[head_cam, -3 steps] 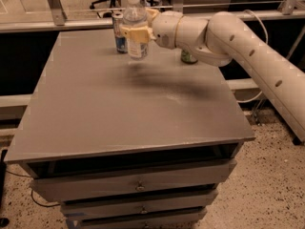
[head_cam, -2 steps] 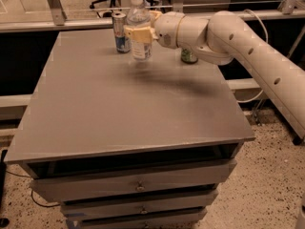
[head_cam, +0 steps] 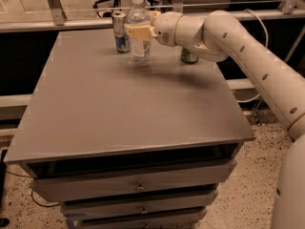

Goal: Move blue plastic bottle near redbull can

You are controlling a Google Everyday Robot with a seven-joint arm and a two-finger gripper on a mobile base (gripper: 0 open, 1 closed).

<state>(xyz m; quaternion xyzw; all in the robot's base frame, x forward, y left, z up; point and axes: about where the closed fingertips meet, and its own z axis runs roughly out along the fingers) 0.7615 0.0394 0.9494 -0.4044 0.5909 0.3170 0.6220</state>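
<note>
Gripper [head_cam: 135, 32] at far side of worktop [head_cam: 124, 113], fingers clamped on bottle [head_cam: 139, 14] at its label. Bottle upright, just beside slim can [head_cam: 121, 32], not touching. Green can [head_cam: 188, 56] partly hidden behind arm [head_cam: 248, 51].

readable text: none | blue plastic bottle [head_cam: 138, 14] label: illegible | redbull can [head_cam: 121, 32] print: illegible | gripper [head_cam: 136, 32]: clamped on the bottle near the worktop's [head_cam: 119, 109] far edge, just beside the can

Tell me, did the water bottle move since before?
Yes, slightly: the blue plastic bottle, held in the gripper, shifted right, away from the redbull can.
</note>
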